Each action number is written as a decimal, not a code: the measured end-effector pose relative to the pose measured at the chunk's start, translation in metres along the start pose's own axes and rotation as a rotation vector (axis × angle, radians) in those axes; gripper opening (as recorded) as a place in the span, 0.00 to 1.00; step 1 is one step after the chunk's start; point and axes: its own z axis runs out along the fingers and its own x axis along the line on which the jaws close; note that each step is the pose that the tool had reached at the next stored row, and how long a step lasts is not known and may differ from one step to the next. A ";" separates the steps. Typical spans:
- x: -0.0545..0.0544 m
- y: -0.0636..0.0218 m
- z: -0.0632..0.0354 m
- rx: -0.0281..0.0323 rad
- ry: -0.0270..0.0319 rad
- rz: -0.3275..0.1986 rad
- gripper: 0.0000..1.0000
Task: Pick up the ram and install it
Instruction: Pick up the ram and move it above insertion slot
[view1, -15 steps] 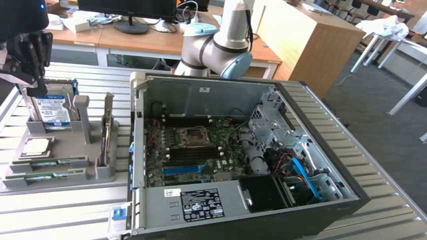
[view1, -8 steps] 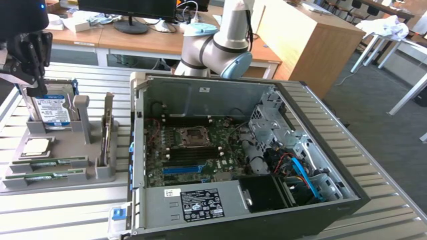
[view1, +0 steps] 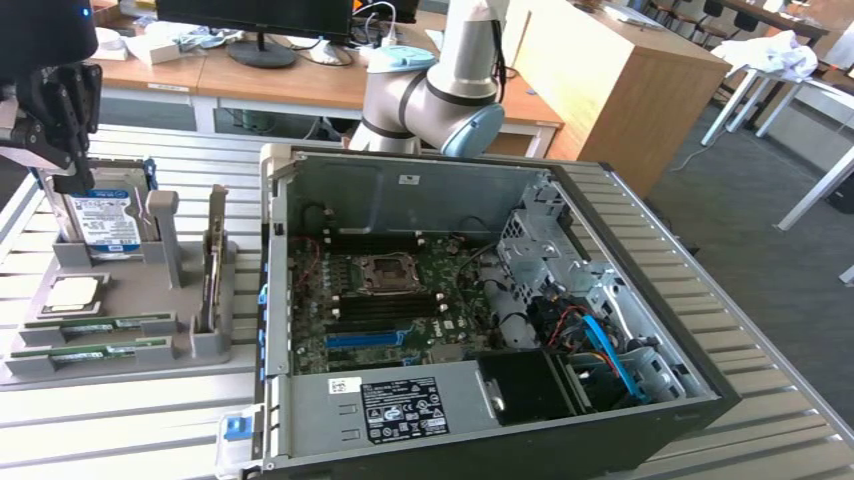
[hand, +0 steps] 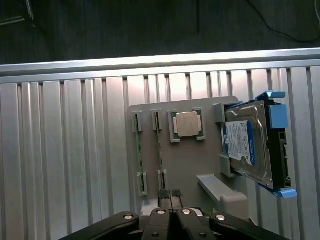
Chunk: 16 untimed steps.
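gripper (view1: 56, 150): it is hovering at the exterior view's far left, above the hard drive (view1: 100, 215) end of the grey holder (view1: 134, 275). In the wrist view the gripper (hand: 169, 196) is showing its fingertips pressed together with nothing between them.
ram (view1: 100, 324): it is lying on edge in its cradle on the holder, just beside the processor (view1: 74, 293) and untouched. A second stick (view1: 91, 351) is lying parallel to it, on the side away from the processor. In the wrist view the ram (hand: 160, 150) is running almost in line with the fingertips.
grip, as a judgement: the closed fingers are needing to open across the thin board. They should be centring along its length and coming down straight, clear of the cradle posts and of the neighbouring stick. They should be pinching the board's flat faces, not its contact edge.
computer case (view1: 414, 190): it is standing open on the slatted table (view1: 134, 420), just beside the holder on the exterior view's right.
motherboard (view1: 387, 300): it is lying exposed inside the case, well apart from the gripper.
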 end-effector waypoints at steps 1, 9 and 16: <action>0.000 0.0000 0.0000 0.0000 0.0000 0.000 0.10; 0.000 0.0000 -0.0004 0.0003 0.0019 0.000 0.10; 0.000 0.0001 -0.0014 0.0002 0.0019 0.000 0.10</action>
